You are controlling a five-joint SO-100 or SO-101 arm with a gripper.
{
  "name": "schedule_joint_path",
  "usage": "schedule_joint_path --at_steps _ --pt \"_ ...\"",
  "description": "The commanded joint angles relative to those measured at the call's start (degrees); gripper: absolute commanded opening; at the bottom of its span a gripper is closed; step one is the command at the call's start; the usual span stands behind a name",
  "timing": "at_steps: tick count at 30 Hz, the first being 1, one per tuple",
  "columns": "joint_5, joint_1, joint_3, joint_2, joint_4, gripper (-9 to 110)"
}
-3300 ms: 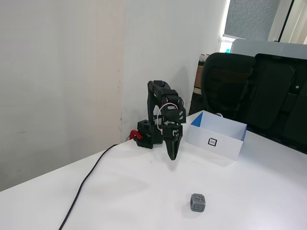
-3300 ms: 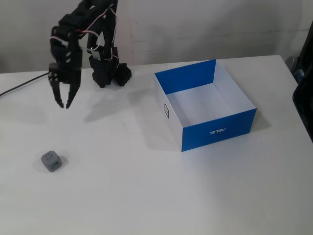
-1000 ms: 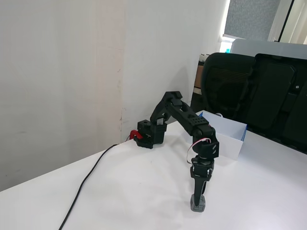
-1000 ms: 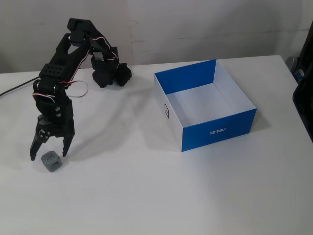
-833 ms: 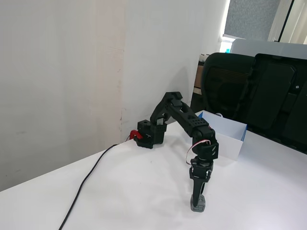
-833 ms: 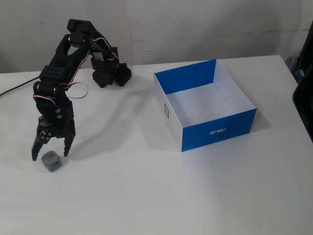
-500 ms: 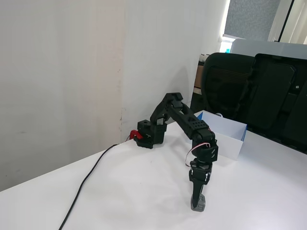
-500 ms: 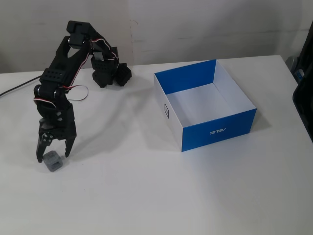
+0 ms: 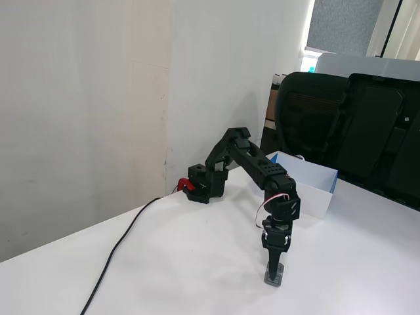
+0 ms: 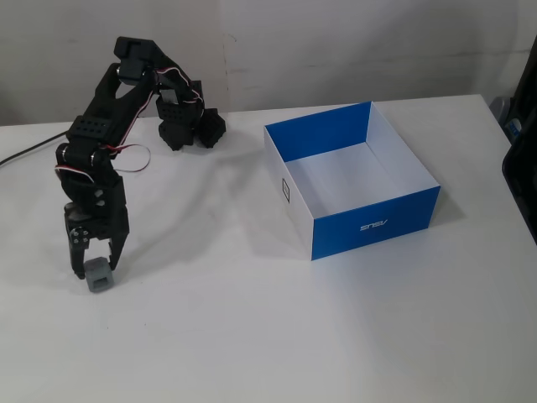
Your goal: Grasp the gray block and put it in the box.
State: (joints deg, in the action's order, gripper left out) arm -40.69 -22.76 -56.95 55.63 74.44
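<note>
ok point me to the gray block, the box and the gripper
gray block (image 10: 99,278), a fixed view, its front face
box (image 10: 377,223), a fixed view, its blue front wall
gripper (image 10: 95,266), a fixed view, midway between the fingertips

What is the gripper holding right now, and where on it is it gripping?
The gripper is closed on the gray block, fingers pinching its two opposite sides, with the block on the table.

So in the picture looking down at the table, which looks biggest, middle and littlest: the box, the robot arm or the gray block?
Largest to smallest:
1. The robot arm and the box look about alike, so no clear winner.
2. The gray block, far the littlest, sits between the gripper fingers.
</note>
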Motion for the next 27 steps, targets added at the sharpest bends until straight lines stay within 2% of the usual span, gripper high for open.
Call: schedule_joint_path --at_steps 1,21,27 --pt "0.5 -0.2 5.4 1.6 3.3 0" --pt "0.5 0.3 32.3 1.6 30.8 0" --pt "0.7 2.3 31.2 6.9 33.5 0"
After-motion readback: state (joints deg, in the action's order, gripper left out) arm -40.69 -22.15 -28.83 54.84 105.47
